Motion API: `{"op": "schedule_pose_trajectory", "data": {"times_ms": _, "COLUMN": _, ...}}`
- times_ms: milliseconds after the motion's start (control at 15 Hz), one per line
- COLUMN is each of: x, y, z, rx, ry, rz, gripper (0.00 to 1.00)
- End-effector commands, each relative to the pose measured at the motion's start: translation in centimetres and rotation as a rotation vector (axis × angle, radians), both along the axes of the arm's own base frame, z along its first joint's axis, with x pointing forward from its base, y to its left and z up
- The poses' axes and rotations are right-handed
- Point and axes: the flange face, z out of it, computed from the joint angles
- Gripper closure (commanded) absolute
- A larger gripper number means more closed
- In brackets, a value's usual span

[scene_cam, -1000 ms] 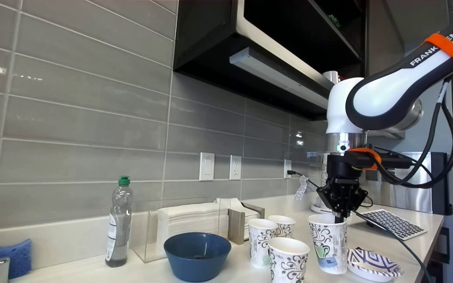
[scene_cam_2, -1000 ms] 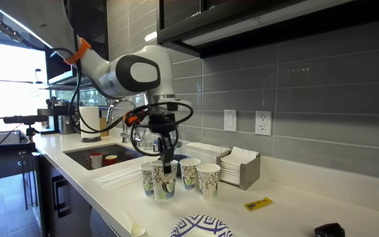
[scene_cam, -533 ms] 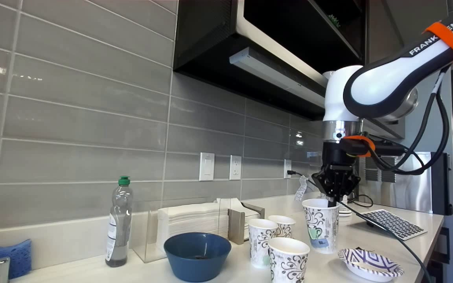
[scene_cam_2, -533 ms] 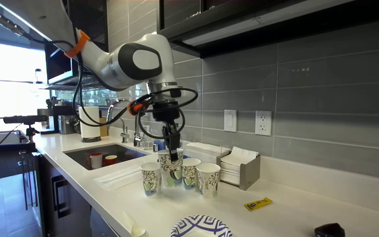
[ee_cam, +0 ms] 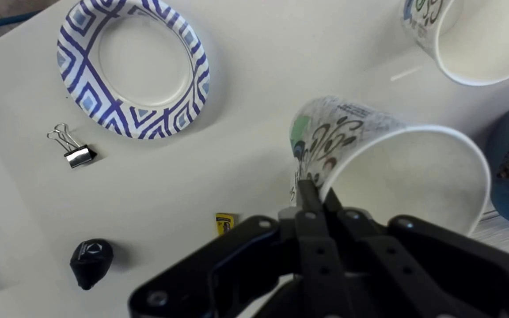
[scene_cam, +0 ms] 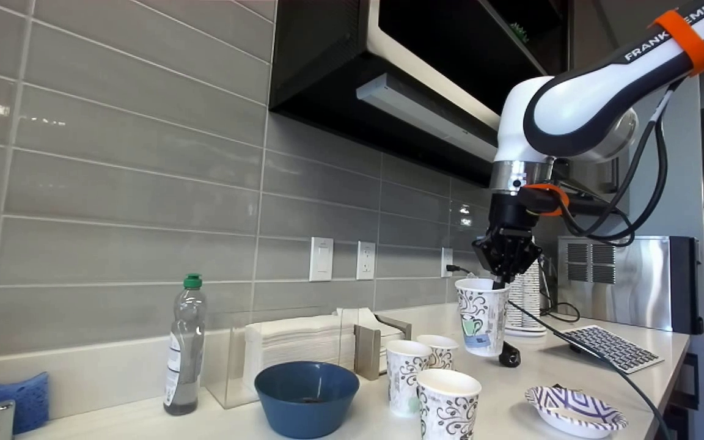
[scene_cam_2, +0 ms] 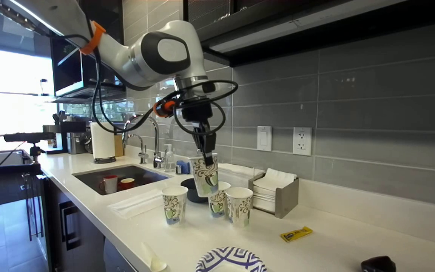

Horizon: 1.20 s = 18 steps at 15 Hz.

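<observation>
- So my fingers [ee_cam: 309, 194] are pinching narrow on the rim of a patterned paper cup [scene_cam: 479, 324], one sitting inside the wall and one outside.
- That cup is hanging above the counter [scene_cam_2: 327, 249], leaning a little, and my gripper [ee_cam: 321, 197] is pointing down at it.
- In an exterior view I'm seeing three more standing upright: a left cup [scene_cam_2: 174, 207], a middle cup [scene_cam_2: 222, 202] hiding partly behind mine, and a right cup [scene_cam_2: 240, 207] sitting just beside it.
- From there, a blue bowl [scene_cam_2: 192, 193] is sitting on the far side of my cup.
- Napkins [scene_cam_2: 272, 189] are lying in a metal holder [scene_cam_2: 288, 198], far side, right of the cups.
- A yellow packet [scene_cam_2: 296, 234] is lying nearer on the right, and a shallow purple-patterned paper bowl [scene_cam_2: 236, 252] is sitting nearer still.
- Way off far left, a sink [scene_cam_2: 140, 175] is holding a red-and-white mug [scene_cam_2: 110, 184] and a red cup [scene_cam_2: 127, 184].
- In my wrist view a binder clip [ee_cam: 79, 156] is lying on the left.
</observation>
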Motion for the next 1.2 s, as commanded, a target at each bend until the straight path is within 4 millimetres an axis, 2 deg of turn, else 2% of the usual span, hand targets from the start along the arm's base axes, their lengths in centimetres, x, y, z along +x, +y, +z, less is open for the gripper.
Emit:
{"op": "schedule_pose_trajectory", "data": {"times_ms": 0, "x": 1.7, "y": -0.4, "z": 1.0, "rx": 0.007, "ry": 0.019, "rz": 0.045, "gripper": 0.99}}
{"op": "schedule_pose_trajectory", "data": {"times_ms": 400, "x": 4.1, "y": -0.6, "z": 1.4, "rx": 0.019, "ry": 0.032, "rz": 0.095, "gripper": 0.99}}
{"op": "schedule_pose_trajectory", "data": {"times_ms": 600, "x": 5.4, "y": -0.3, "z": 1.1, "rx": 0.037, "ry": 0.039, "rz": 0.119, "gripper": 0.99}}
{"op": "schedule_pose_trajectory", "data": {"times_ms": 1133, "x": 7.9, "y": -1.3, "z": 0.3, "rx": 0.096, "ry": 0.037, "rz": 0.151, "gripper": 0.99}}
